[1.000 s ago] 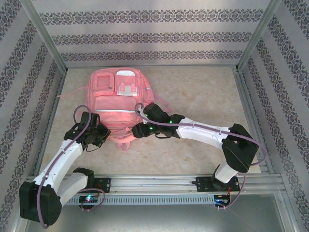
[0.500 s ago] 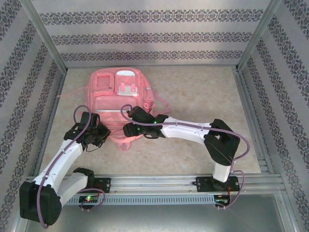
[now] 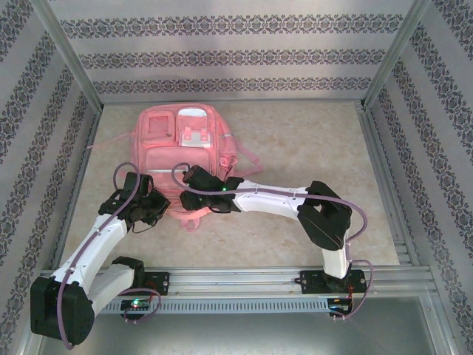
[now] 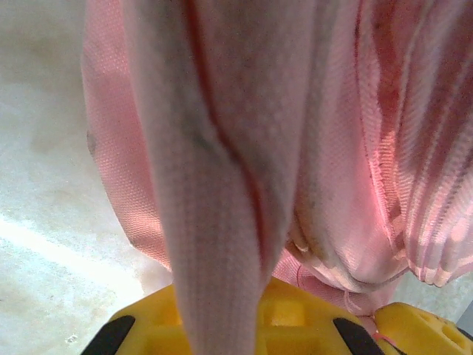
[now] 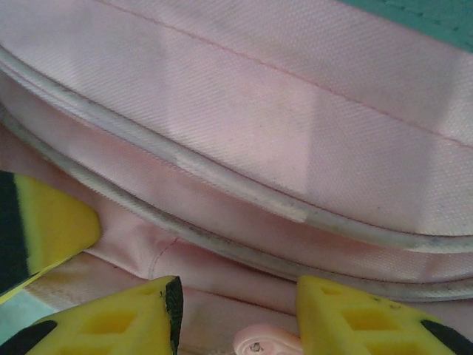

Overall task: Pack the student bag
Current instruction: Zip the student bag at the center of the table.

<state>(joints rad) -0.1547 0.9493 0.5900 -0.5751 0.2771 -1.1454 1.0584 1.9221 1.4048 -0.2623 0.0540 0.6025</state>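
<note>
The student bag [image 3: 181, 144], a large pink backpack, lies flat on the table with its front pockets up. My left gripper [image 3: 153, 212] sits at the bag's near left corner. In the left wrist view this gripper [image 4: 225, 322] is shut on a fold of the bag's pink fabric, which runs up from between the yellow fingers. My right gripper [image 3: 187, 200] rests on the bag's near edge, just right of the left one. Its yellow fingers [image 5: 140, 310] stand apart over pink fabric and pale piping [image 5: 222, 177], so the right gripper [image 5: 235, 314] is open. A small pink loop [image 5: 266, 344] lies between the fingers.
Patterned walls and metal frame posts [image 3: 70, 66] enclose the beige table [image 3: 310, 148]. A rail [image 3: 244, 279] with both arm bases runs along the near edge. Bare tabletop lies right of the bag. A loose pink strap [image 3: 247, 155] trails off the bag's right side.
The right arm has swept left along the bag's near edge, ending close to the left gripper. The left gripper and the bag have stayed put.
</note>
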